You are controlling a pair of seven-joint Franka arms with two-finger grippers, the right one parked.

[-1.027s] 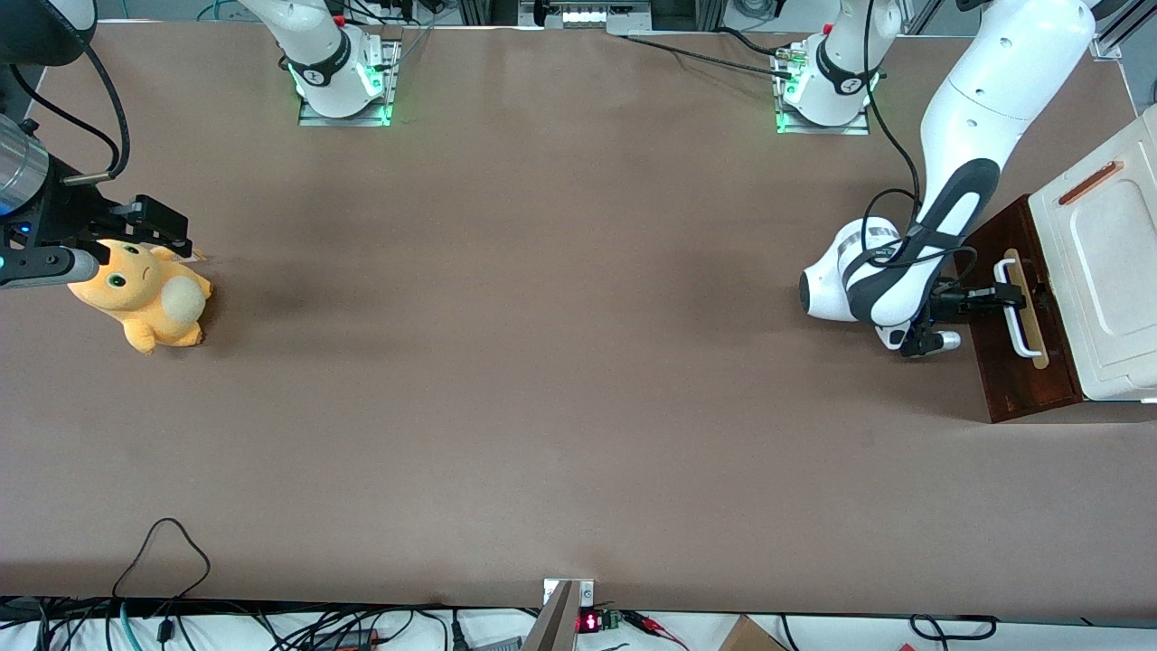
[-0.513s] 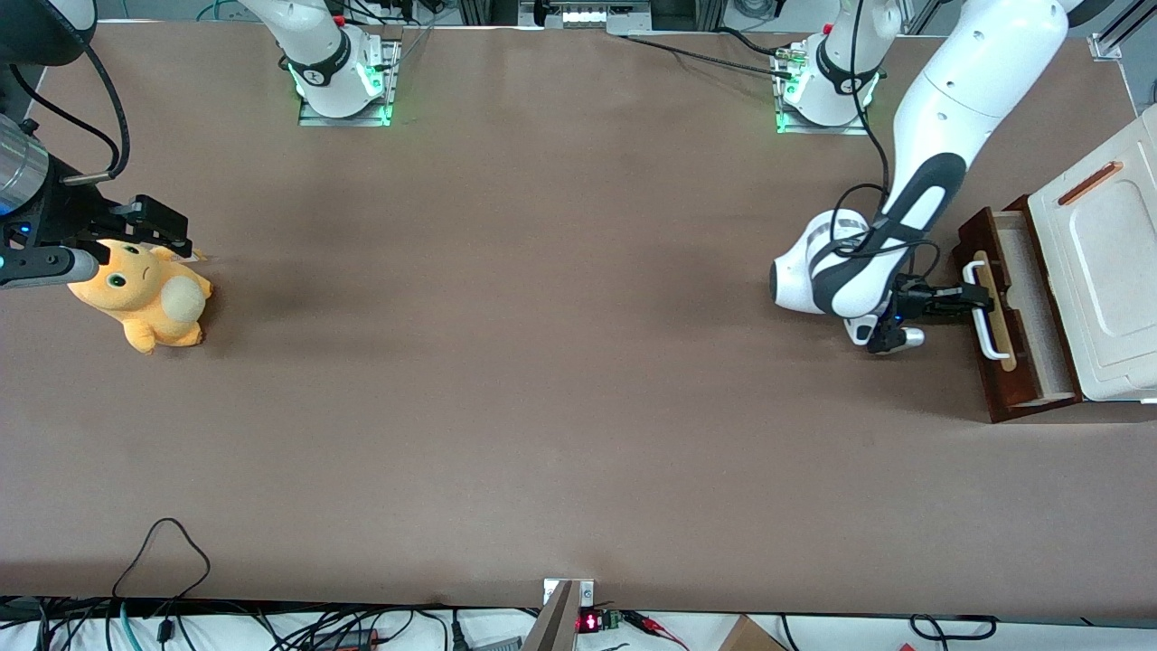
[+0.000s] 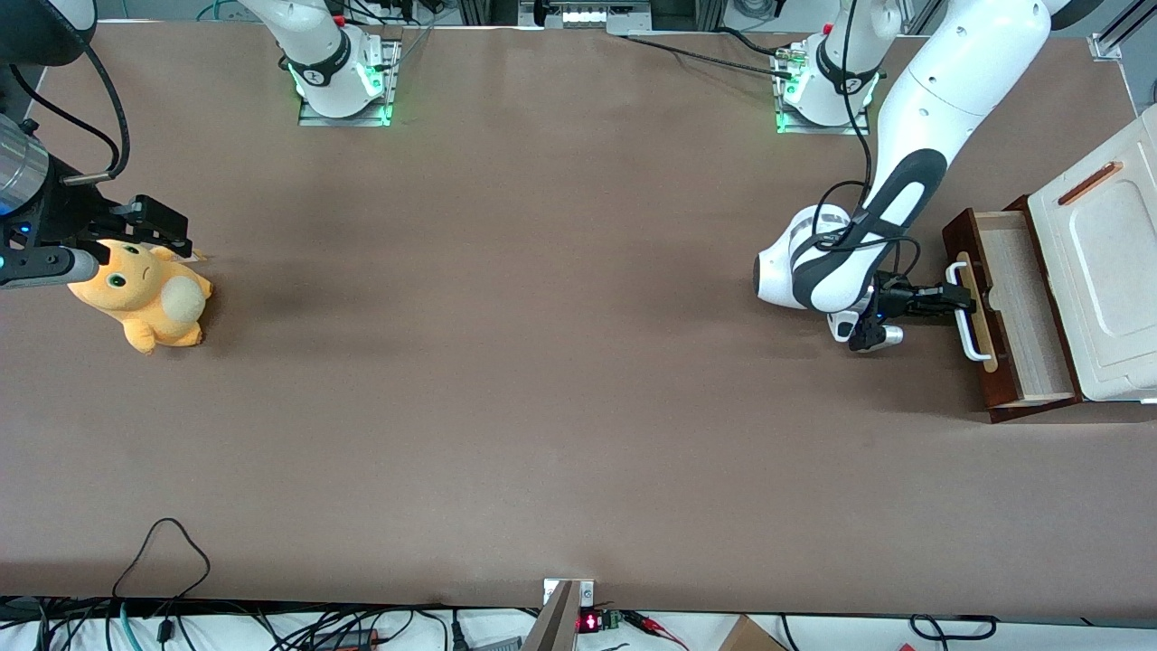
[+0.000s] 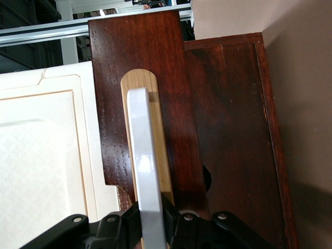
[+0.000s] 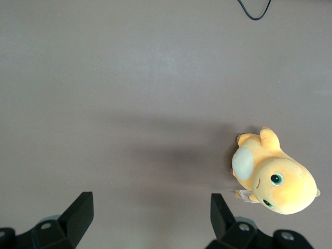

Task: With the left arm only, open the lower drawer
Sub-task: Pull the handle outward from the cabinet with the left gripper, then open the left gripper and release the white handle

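The lower drawer (image 3: 965, 244) stands pulled out from the cabinet at the working arm's end of the table, its light wood inside (image 3: 1026, 307) showing. Its dark reddish-brown front (image 4: 140, 83) carries a white loop handle (image 3: 965, 316) on a pale wood strip (image 4: 165, 155). The left arm (image 3: 940, 108) reaches down in front of the drawer. Its black gripper (image 3: 958, 299) is shut on the white handle (image 4: 142, 155), one finger (image 4: 122, 228) on each side of the bar.
The white moulded cabinet top (image 3: 1103, 262) with a copper strip (image 3: 1089, 183) lies over the drawer. A yellow plush toy (image 3: 145, 294) lies toward the parked arm's end of the table, also in the right wrist view (image 5: 275, 179). Cables hang at the table's near edge (image 3: 163, 551).
The gripper has drawn back from the cabinet with the handle in it. The drawer has slid out from closed to well open, baring its light wood inside.
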